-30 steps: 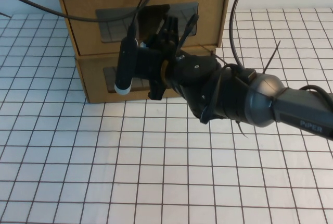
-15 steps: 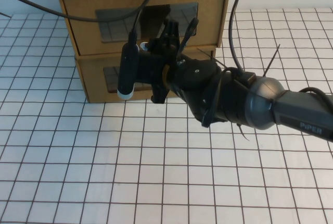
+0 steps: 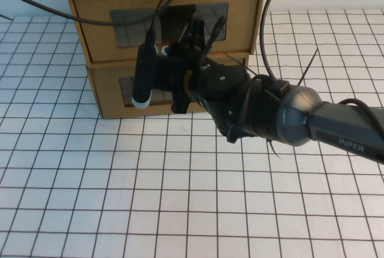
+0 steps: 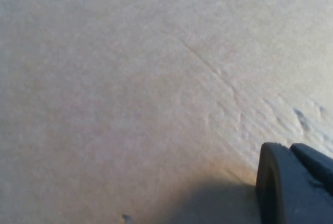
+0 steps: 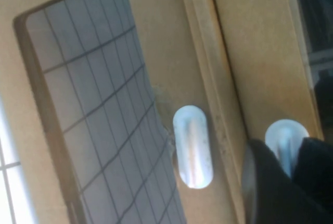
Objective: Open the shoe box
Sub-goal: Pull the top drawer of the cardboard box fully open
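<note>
Now, the right tool [image 3: 205, 30], part open, straddles a white pull [image 5: 283, 139] on the box [image 3: 240, 6] at the worktop's [image 3: 180, 198] back. Pinch squarely, then draw straight outward (no twisting). The left tool [image 4: 294, 185] sits against cardboard; I cannot tell its state.

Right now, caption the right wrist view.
Right gripper at white handle of a shoe box, second handle nearby; left gripper elsewhere, near cardboard.
</note>
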You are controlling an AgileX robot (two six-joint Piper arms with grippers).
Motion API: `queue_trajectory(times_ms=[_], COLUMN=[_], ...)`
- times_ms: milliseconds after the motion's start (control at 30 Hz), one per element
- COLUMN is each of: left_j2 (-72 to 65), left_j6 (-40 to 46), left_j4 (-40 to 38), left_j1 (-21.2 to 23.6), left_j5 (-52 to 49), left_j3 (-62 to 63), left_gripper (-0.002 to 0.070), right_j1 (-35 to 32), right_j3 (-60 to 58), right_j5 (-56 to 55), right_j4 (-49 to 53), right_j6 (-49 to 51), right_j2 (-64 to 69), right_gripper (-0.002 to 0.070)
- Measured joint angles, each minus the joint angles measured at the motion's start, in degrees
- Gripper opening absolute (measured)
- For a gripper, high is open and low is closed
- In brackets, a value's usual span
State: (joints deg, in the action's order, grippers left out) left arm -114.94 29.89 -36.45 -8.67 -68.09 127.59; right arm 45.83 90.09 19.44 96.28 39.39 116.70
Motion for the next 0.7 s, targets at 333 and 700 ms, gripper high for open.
queue_trajectory(times_ms=[333, 700], left_j2=[0.0, 0.0], left_j6=[0.0, -0.5], left_j4=[0.0, -0.9], left_j1=[0.0, 0.0], left_j5=[0.0, -1.5], left_j3=[0.0, 0.0], left_gripper=[-0.0002, -0.0002], right_j1=[0.1, 2.7], right_j3=[0.0, -9.7], right_j5=[1.3, 2.4], right_j4=[0.2, -1.5], right_j6=[-0.3, -0.7], right_j2=[0.0, -7.2], right_gripper=[0.0014, 0.0007])
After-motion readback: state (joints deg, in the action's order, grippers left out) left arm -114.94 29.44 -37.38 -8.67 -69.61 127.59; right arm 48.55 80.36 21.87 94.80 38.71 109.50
